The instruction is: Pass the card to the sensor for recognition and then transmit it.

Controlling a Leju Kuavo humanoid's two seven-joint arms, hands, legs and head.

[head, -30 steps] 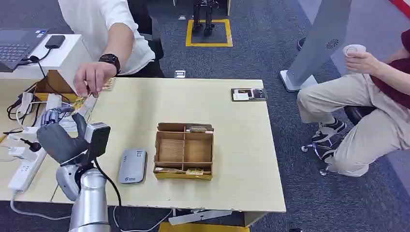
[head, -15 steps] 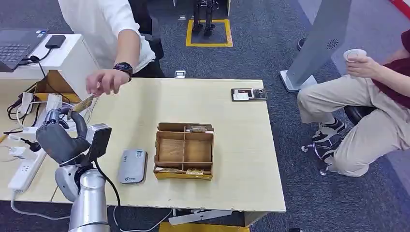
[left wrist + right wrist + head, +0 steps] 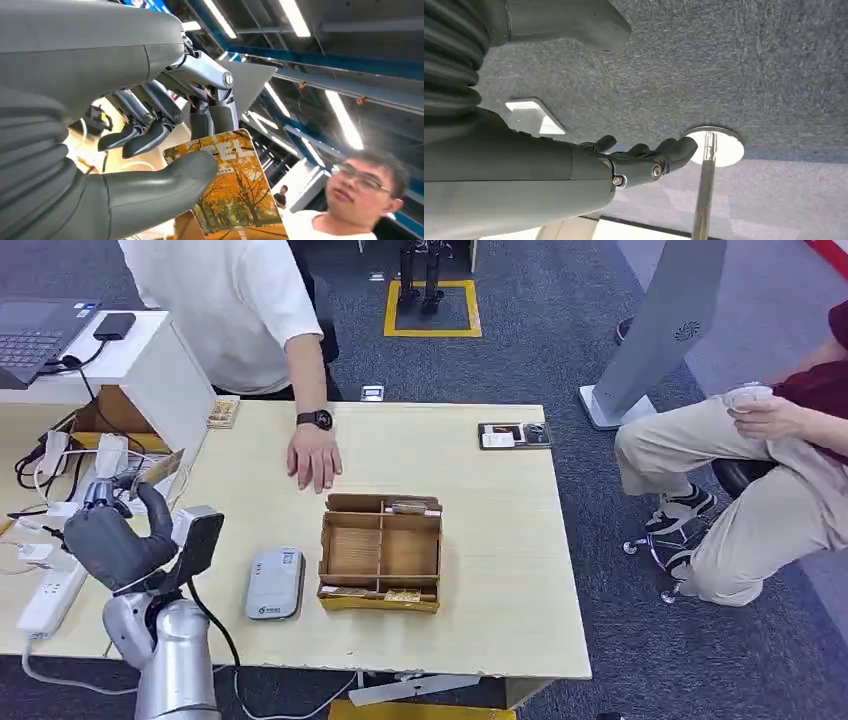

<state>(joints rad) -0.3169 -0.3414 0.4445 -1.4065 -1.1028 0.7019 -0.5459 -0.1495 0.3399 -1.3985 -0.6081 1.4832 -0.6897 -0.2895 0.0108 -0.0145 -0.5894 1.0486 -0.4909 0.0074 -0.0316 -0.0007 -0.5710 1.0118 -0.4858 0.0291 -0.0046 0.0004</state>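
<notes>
the left robot hand is raised over the left end of the tabletop and pinches the card between its thumb and its fingers; in the left wrist view the thumb presses flat on the printed face, which shows an autumn tree scene, and the remaining fingers are curled loosely behind it. in the head view the card stands clear of the tabletop, tilted, just above the hand. the right robot hand hangs over grey carpet with its fingers loosely extended and holds nothing. the step in hand is judged to be the start of presentation: the card is secured but not yet brought to the sensor, the flat grey device lying on the tabletop near the left hand, just beside the compartmented cardboard box. the next move calls for carrying the card rightward and down over the sensor with its face held roughly parallel to the device, without relaxing the pinch. a person's hand rests on the tabletop beyond the sensor, well apart from the card, and the travel path should stay short of it.
</notes>
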